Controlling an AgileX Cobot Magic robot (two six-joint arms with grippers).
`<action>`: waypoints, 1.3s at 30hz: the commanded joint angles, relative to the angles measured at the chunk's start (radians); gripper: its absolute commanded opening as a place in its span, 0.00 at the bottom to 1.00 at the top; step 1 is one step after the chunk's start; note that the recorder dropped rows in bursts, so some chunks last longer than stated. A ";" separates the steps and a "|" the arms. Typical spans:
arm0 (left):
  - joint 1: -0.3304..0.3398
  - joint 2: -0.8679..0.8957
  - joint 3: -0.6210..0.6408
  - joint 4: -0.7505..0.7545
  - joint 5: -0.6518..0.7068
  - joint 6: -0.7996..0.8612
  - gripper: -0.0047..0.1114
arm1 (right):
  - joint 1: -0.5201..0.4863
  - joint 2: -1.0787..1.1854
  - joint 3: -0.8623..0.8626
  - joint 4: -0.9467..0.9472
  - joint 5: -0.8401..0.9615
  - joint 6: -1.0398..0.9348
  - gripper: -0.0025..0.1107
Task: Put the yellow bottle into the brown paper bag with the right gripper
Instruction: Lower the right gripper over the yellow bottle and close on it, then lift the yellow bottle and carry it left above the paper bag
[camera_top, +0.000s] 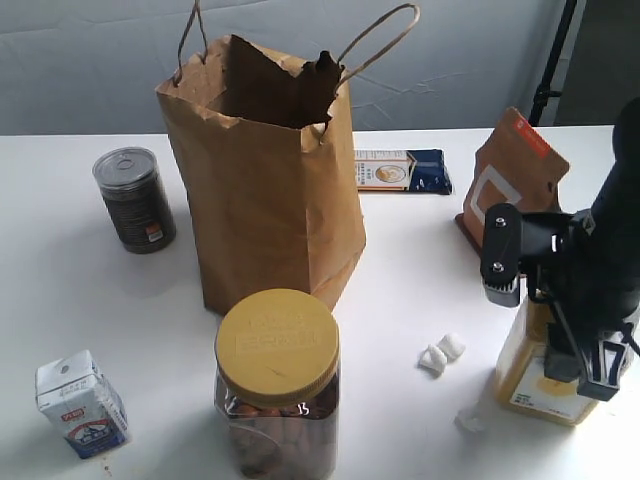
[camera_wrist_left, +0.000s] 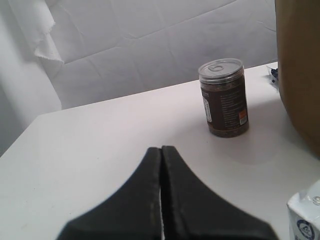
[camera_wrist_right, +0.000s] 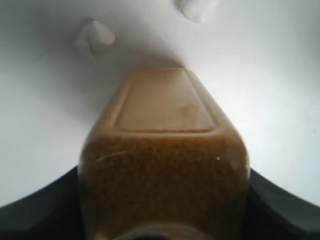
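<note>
Both fingers (camera_top: 500, 255) of right gripper (camera_top: 552, 318) pinch yellow bottle (camera_top: 532, 372), upright on table (camera_top: 420, 290), well apart from brown paper bag (camera_top: 265, 190). Left gripper (camera_wrist_left: 161, 190) fingers pressed together. Risks: smooth bottle slipping during lift; snag on torn rim (camera_top: 300, 75).

Cap and top of the yellow bottle (camera_top: 530, 378) behind the right claw (camera_top: 552, 318).

place: probably a lab or test studio | white tabletop (camera_top: 420, 290) | creased white cloth backdrop (camera_top: 90, 60) | black stand pole (camera_top: 556, 55)
</note>
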 joint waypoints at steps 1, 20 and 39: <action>0.000 -0.002 0.005 0.000 -0.004 -0.007 0.04 | 0.000 0.005 0.005 0.008 0.010 0.098 0.10; 0.000 -0.002 0.005 0.000 -0.004 -0.007 0.04 | 0.096 -0.639 0.184 0.290 -0.510 0.496 0.02; 0.000 -0.002 0.005 0.000 -0.004 -0.007 0.04 | 0.560 -0.482 -0.018 0.453 -0.895 0.400 0.02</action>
